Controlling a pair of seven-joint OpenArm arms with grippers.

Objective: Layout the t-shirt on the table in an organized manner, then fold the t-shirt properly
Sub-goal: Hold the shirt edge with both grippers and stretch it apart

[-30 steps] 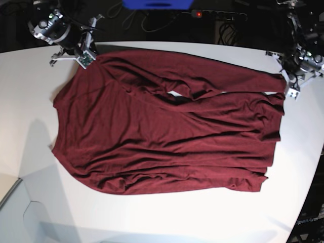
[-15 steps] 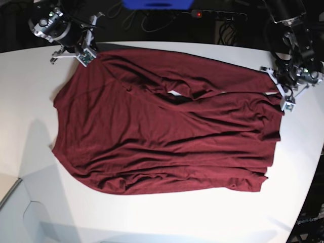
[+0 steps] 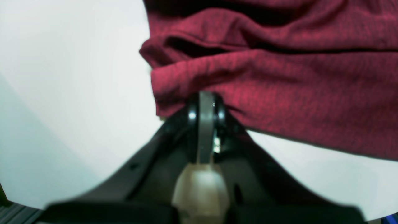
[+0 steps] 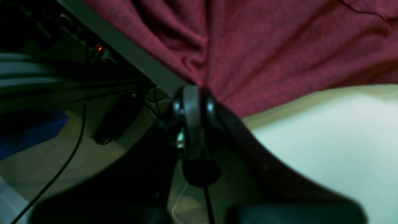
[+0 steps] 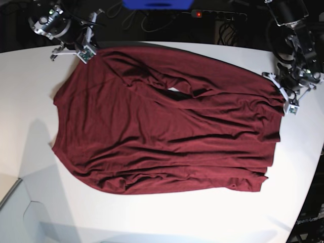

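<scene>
On the table [image 5: 167, 217], the t-shirt [image 5: 167, 136] lies spread, creased. Left gripper [image 3: 203, 99] and right gripper [image 4: 194, 88], jaws closed, each pinch a far corner.

A power strip [image 5: 219, 15] (red light on) lies beside a blue box [image 5: 157, 4].

I count one dark maroon knit t-shirt [image 5: 167, 121], spread on one wide white tabletop [image 5: 167, 217]. Two robot grippers are in my views: the left gripper [image 5: 286, 91] and the right gripper [image 5: 87, 50]. Behind the table I see one black power strip [image 5: 217, 15] with one red light.
</scene>
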